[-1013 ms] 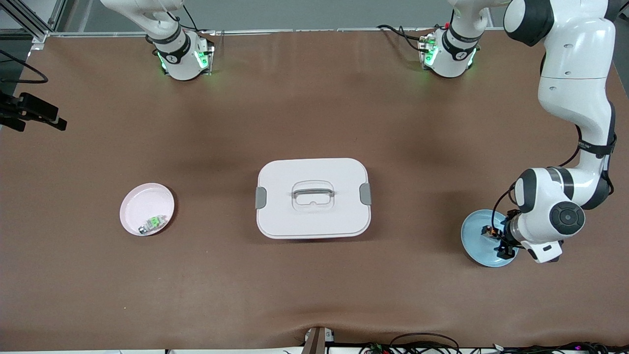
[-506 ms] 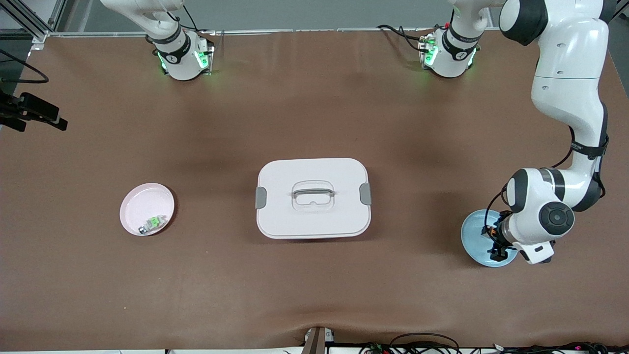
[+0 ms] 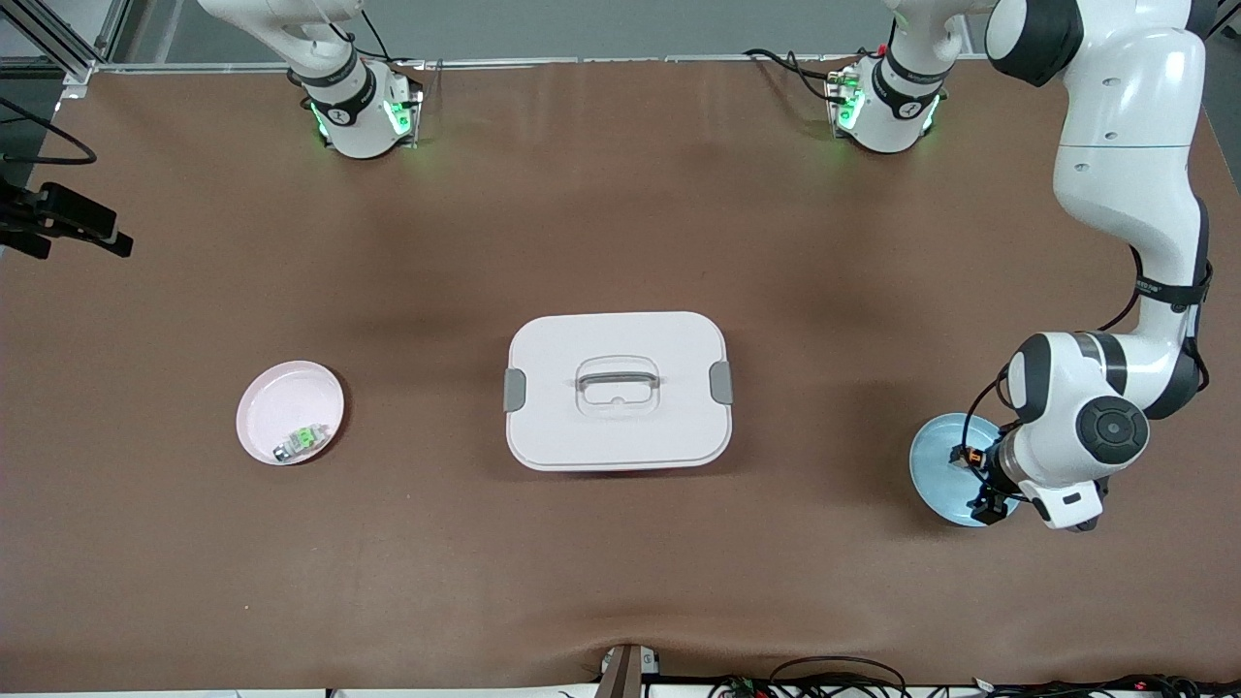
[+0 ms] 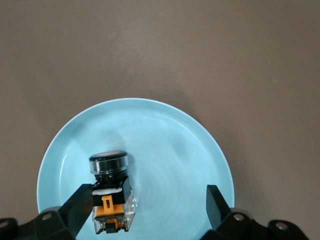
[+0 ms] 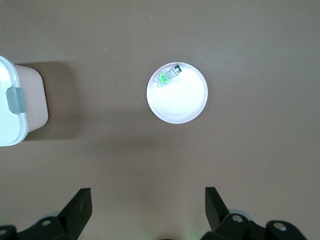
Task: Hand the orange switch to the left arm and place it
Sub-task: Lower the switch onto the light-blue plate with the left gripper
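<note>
The orange switch (image 3: 962,454) (image 4: 111,195) lies on its side in the blue plate (image 3: 933,470) (image 4: 165,145) at the left arm's end of the table. My left gripper (image 3: 977,482) (image 4: 148,195) is low over that plate and open. The switch sits between its fingers, close against one finger (image 4: 80,200) and well apart from the other. The white box (image 3: 617,390) (image 5: 15,100) stands shut in the middle of the table. My right gripper (image 5: 147,196) hangs open and empty high over bare table; it shows at the left edge of the front view.
A pink plate (image 3: 286,393) (image 5: 182,102) at the right arm's end of the table holds a small green-and-silver switch (image 3: 299,442) (image 5: 167,76). My black right gripper (image 3: 58,223) juts in at that end's edge. Brown cloth covers the table.
The left arm's wrist has shifted slightly over the blue plate, toward the box and back. The orange switch has stayed put. The right arm has not moved.
</note>
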### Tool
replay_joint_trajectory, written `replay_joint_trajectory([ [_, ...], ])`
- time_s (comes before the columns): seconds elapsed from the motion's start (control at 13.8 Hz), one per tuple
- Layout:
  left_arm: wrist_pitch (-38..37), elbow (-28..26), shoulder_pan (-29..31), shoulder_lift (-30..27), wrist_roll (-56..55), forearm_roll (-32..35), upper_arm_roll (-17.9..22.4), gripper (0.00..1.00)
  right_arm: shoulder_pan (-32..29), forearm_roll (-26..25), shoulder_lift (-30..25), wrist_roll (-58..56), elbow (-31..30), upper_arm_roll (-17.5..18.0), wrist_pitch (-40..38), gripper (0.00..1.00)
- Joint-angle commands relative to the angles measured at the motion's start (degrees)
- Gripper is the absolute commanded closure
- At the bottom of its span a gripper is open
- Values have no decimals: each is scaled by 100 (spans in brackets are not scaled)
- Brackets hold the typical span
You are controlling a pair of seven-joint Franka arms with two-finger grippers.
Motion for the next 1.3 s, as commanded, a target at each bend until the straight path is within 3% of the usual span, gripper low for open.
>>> replay_joint_trajectory([
  [0.0,-187,-58,8,-162,1416,-299,-9,0,-72,-46,-167,22,-166,70,-26,0],
  [0.58,-294,-50,0,-258,5338,-458,-88,0,-54,-143,-176,30,-78,96,79,0],
  [0.94,-311,-76,-9,-355,5535,-634,-97,0,-54,-152,-176,30,-43,96,149,0],
  [1.23,-355,-164,-141,-811,5526,-669,-97,0,-54,-152,-176,30,-43,105,140,0],
])
